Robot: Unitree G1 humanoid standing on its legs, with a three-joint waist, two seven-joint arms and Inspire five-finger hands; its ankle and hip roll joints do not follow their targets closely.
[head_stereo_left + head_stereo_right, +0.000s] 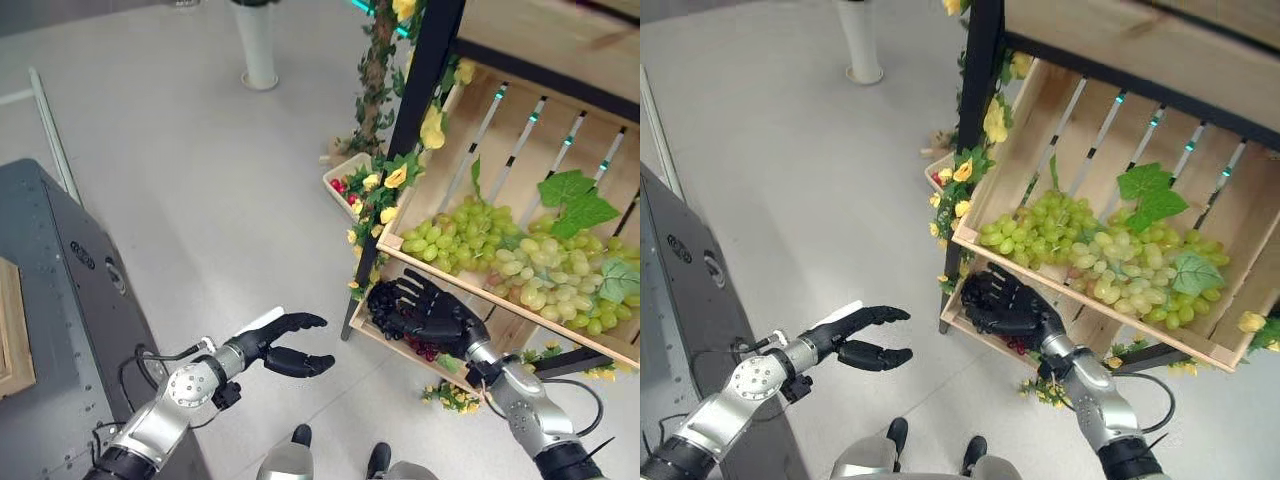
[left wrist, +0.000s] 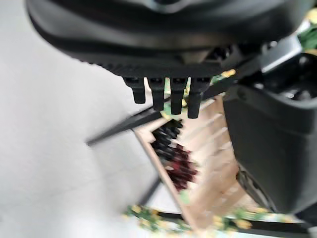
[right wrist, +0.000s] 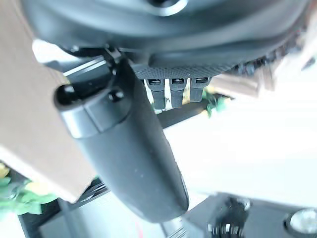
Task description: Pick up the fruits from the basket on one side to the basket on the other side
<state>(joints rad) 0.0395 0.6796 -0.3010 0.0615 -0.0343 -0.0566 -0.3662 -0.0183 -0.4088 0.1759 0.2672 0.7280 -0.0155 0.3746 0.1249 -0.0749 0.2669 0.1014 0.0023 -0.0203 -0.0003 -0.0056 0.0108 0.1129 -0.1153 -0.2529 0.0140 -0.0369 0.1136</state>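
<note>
right hand [image 1: 432,315] reaching into a wooden crate [image 1: 500,325] of fruit, fingers spread flat.
it lies over dark red grapes [image 1: 425,349] in the lower crate; green grapes [image 1: 520,265] fill the upper crate [image 1: 520,130] just above. left hand [image 1: 290,348] hovers over the floor, fingers straight, empty.

A pale grey floor [image 1: 200,190] fills most of the frame, smooth and evenly lit. At the top centre stands a white planter [image 1: 258,45] on a round saucer. A dark grey cabinet [image 1: 60,330] occupies the lower left. On the right rises a black-framed wooden stand [image 1: 425,110], its upright wound with a garland of yellow flowers [image 1: 385,150] and green leaves.
</note>
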